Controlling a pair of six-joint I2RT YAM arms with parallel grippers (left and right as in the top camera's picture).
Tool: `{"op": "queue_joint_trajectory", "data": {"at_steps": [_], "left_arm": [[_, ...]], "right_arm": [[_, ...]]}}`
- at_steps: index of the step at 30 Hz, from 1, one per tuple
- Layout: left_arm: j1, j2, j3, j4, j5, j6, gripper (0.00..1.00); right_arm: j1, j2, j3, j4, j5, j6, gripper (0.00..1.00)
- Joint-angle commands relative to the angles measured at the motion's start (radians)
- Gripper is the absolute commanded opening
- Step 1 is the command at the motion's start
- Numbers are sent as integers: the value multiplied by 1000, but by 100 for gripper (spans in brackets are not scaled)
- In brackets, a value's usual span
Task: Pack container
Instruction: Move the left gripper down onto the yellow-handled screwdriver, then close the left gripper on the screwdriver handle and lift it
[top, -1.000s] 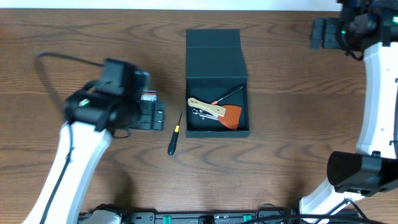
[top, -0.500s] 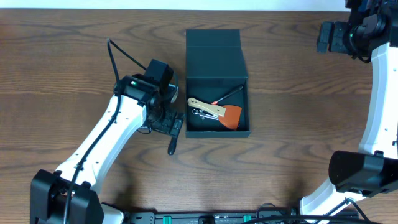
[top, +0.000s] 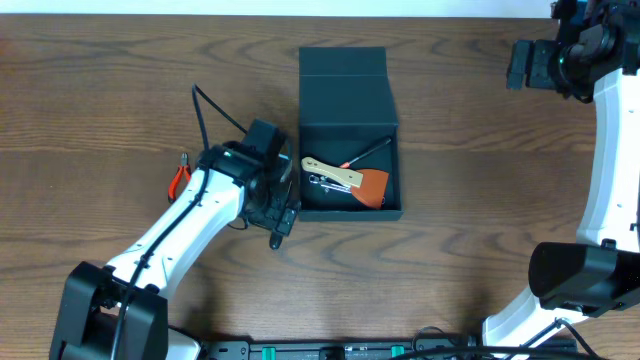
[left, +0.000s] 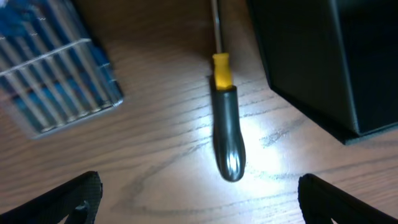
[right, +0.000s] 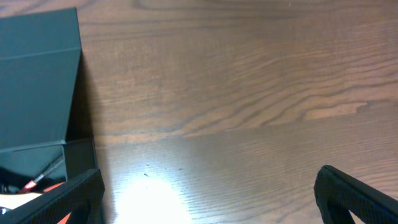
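The dark teal container (top: 385, 140) stands open at the table's middle, its lid flap (top: 343, 72) laid back. Inside lie an orange scraper with a wooden handle (top: 350, 180) and a thin red-tipped tool (top: 366, 152). A screwdriver with a black handle and yellow collar (left: 225, 134) lies on the table just left of the container's corner (left: 323, 62). My left gripper (left: 199, 199) is open and empty, hovering over the handle end; overhead it shows beside the box (top: 284, 214). My right gripper (right: 208, 193) is open and empty, far right of the container (right: 37, 74).
A blue-and-white ribbed bit case (left: 53, 74) lies left of the screwdriver; overhead my left arm hides it. Red-handled pliers (top: 180, 176) lie on the table to the left. My right arm (top: 530, 62) hangs at the far right corner.
My left arm has swung right and toward the front, from the bit case to above the screwdriver beside the box. The pliers have come into view. The right arm barely moved.
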Motion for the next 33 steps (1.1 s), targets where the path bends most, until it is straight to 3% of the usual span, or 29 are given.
{"op": "queue_joint_trajectory", "data": {"at_steps": [1,29,33], "left_arm": [[-15,3,-34,27,-12,32,99],[-17,193,-94,192,-12,52,100],[-17,193,-94,190,-11,52,81]], "right_arm": [[-2,-4,-18,-3,4,-13,99],[-2,-4,-47,0,4,-39,99],[-2,-4,-47,0,4,-50,99]]}}
